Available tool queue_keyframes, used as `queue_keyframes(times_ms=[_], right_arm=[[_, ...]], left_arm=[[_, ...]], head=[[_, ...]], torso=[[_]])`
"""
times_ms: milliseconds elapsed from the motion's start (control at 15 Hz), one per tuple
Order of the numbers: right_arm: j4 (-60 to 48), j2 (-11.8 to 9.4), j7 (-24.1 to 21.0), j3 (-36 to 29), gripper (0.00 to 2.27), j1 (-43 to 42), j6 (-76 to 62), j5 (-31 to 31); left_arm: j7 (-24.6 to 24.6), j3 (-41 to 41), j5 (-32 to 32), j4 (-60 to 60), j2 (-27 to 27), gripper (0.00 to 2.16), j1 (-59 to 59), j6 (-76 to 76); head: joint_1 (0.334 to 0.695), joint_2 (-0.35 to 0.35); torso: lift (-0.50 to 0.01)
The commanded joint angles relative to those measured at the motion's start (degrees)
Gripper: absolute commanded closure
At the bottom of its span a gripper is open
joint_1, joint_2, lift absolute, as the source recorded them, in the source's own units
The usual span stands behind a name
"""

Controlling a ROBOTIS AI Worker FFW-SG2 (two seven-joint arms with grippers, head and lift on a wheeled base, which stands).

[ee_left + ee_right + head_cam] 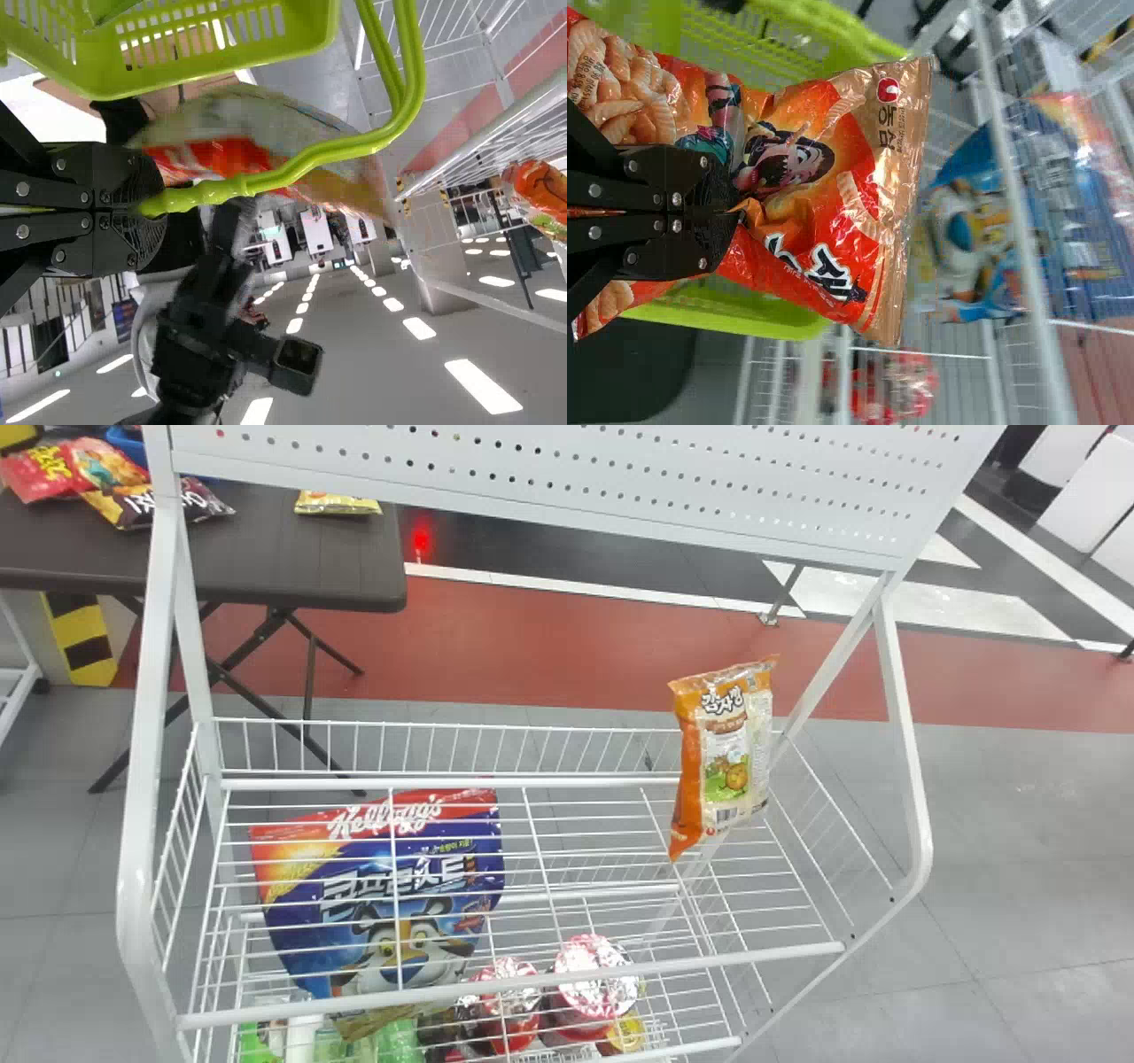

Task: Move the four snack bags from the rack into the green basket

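Red-orange snack bag [868, 221] is pinched in the right gripper [731, 211], the green basket [757, 317] behind it. The left gripper [151, 205] clasps the basket's handle [390, 133]. Another snack bag [731, 766] stands at the rack's [709, 963] two o'clock.

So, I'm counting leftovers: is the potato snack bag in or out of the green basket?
Out: the potato snack bag stands on the rack.

From the head we are looking forward and down onto the rack [135, 903]; from each wrist, closer in, we are sharing the basket [133, 84], upper left, and rack, right, the left also facing ceiling lights [483, 386].
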Motion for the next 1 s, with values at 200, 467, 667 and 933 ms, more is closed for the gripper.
queue_keyframes(times_ms=[200, 467, 667, 933], right_arm=[[7.93, -0.89, -1.20, 5.08, 2.11, -3.27, -0.86, 1.64], [11.53, -0.80, -2.26, 7.36, 2.11, -4.32, -9.12, -0.11], [12.85, -0.89, -2.34, 9.56, 2.11, -4.14, -14.04, -2.93], [14.34, -1.16, -2.43, 8.24, 1.85, -4.58, -9.30, -1.43]], left_arm=[[-0.18, -0.20, 0.07, 0.31, 0.00, 1.87, -0.07, -0.16], [-0.53, -0.28, 0.07, -0.22, 0.00, 1.87, 0.28, -0.16], [-0.71, -0.20, -0.02, -0.39, 0.09, 1.87, 0.45, -0.16], [-1.15, 0.07, 0.07, -0.48, 0.18, 1.87, 0.81, -0.16]], head=[[0.695, -0.350], [0.695, -0.350], [0.695, -0.350], [0.695, -0.350]], torso=[[0.000], [0.000], [0.000], [0.000]])
